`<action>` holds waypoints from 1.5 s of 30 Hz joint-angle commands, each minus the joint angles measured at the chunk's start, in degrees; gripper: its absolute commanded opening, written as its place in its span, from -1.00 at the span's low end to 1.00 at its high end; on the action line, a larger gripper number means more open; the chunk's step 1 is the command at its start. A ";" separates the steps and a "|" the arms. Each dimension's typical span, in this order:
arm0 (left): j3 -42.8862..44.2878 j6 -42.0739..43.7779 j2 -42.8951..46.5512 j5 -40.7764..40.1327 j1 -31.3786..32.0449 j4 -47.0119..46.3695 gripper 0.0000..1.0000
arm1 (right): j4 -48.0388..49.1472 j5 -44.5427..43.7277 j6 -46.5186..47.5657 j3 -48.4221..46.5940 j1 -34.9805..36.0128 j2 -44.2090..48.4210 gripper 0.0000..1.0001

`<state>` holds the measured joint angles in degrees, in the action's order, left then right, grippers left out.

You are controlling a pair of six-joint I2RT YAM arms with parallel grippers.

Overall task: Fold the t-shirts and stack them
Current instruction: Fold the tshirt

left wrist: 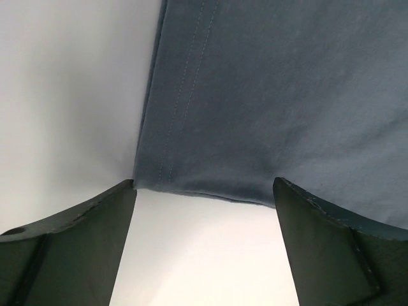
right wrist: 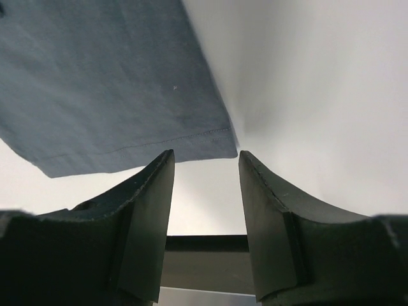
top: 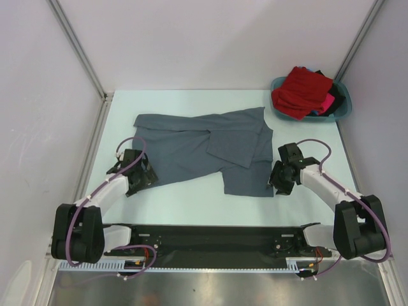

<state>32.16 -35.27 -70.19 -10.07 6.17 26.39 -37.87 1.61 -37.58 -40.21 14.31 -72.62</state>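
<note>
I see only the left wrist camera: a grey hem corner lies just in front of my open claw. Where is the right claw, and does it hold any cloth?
Observer: The right claw is at the near right corner of the grey t-shirt. Its jaws are apart and nothing is between them.
Operator: Does the shirt lie flat?
Observer: Not fully. In the top view, a flap on its right side is folded over the body.
Operator: Are there other shirts to fold?
Observer: Yes, a red t-shirt lies heaped in the teal basin, far right in the top view.
</note>
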 commanded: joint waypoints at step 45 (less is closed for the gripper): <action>0.71 -1.47 17.02 10.94 -0.37 6.48 -0.99 | -7.48 -6.97 -5.30 -2.60 13.11 11.35 -1.00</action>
<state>31.14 -36.01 -53.95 -0.14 5.98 31.94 -39.81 -3.33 -40.38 -41.36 25.50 -63.24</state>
